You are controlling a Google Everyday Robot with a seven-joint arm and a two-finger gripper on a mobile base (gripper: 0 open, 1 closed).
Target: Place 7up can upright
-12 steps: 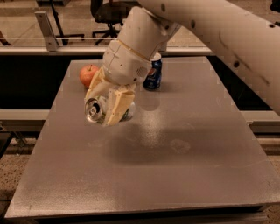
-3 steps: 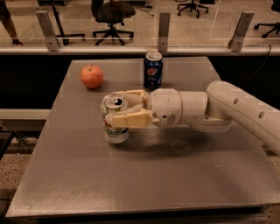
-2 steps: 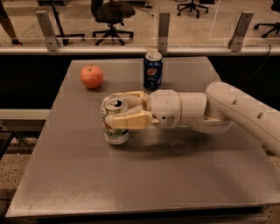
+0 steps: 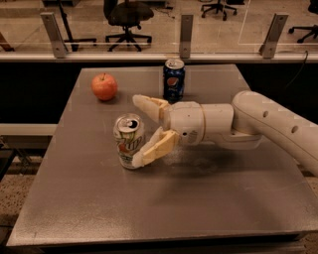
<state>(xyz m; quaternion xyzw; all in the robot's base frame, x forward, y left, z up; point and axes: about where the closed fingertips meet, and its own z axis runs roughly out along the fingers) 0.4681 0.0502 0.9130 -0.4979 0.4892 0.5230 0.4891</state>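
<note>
In front of a glass rail with office chairs (image 4: 126,15) beyond it, a grey table (image 4: 198,208) carries everything; the gripper (image 4: 138,130) lies low over it at the end of a white arm (image 4: 268,124) reaching in level from the side, its fingers (image 4: 156,146) spread wide and gripping nothing. The 7up can (image 4: 128,144) stands upright at the fingertips, base on the table and silver top up; the nearer finger lies against or just beside its lower side, I cannot tell which, and the farther finger is clear of it. So wide a spread probably leaves room to back away without tipping it. A Pepsi can (image 4: 174,79) stands just beyond the farther finger; an apple (image 4: 104,86) sits farther past the fingertips.
</note>
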